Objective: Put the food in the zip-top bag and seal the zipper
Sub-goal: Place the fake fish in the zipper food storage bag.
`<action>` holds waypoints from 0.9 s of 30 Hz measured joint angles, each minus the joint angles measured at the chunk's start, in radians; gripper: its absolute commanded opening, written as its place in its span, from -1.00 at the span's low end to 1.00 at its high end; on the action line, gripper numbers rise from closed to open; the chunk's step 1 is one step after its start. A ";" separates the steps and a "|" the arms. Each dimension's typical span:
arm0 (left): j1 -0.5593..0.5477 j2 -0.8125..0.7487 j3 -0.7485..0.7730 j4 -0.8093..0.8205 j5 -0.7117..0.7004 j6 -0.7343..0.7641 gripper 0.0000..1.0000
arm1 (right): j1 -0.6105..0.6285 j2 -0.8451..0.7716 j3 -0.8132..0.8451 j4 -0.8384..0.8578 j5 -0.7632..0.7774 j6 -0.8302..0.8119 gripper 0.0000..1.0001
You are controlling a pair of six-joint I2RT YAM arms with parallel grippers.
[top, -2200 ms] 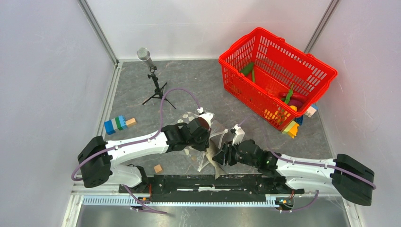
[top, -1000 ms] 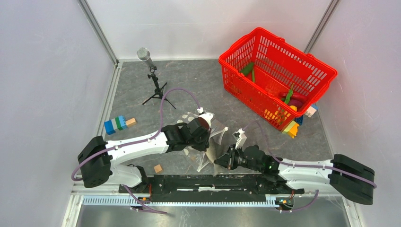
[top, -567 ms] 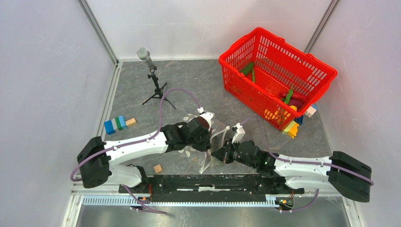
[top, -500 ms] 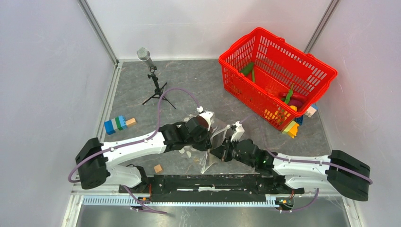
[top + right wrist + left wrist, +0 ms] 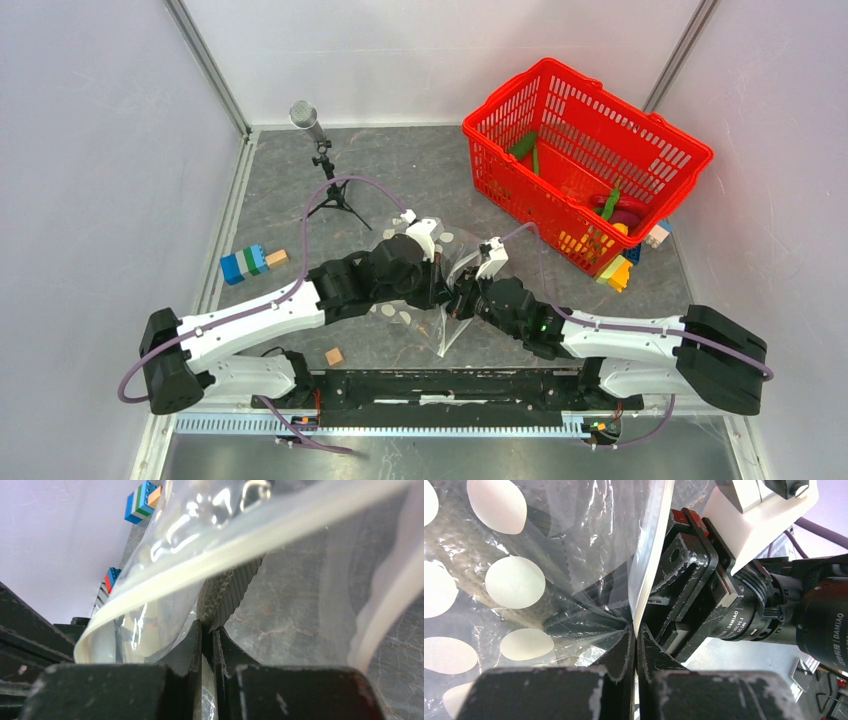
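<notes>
Both claws are at the zip-top bag, mid-bench, a bit left of centre and nearer you than the red mesh basket.

Left claw: closed tight. Your left wrist view shows its tips pinching the zipper, and the white strip runs straight up out of the pinch. The dotted film spreads to the left of it.

Right claw: a narrow slit, clamped on the tail of the grey-brown fish, which goes into the bag. In your right wrist view the zipper strip crosses diagonally just above the tips, not between them. The ribbed tail of the fish sits between the tips.

From the top view the two claws meet almost tip to tip. The bag's top is bunched between them and the rest hangs toward the near edge. I can't tell whether anything else is inside the bag, because the film is crumpled and glary.

Other food you can see is in the basket, at the far right of the bench: green pods on the far-left side and a magenta aubergine at the near-right wall.

Other items:
- microphone on a tripod, far left
- blue-green block touching a wooden cube, left
- second wooden cube near the arm bases
</notes>
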 measured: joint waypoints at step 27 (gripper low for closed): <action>0.300 -0.211 -0.077 0.081 0.116 -0.065 -0.95 | -0.010 -0.252 0.269 -0.413 -0.156 -0.385 0.18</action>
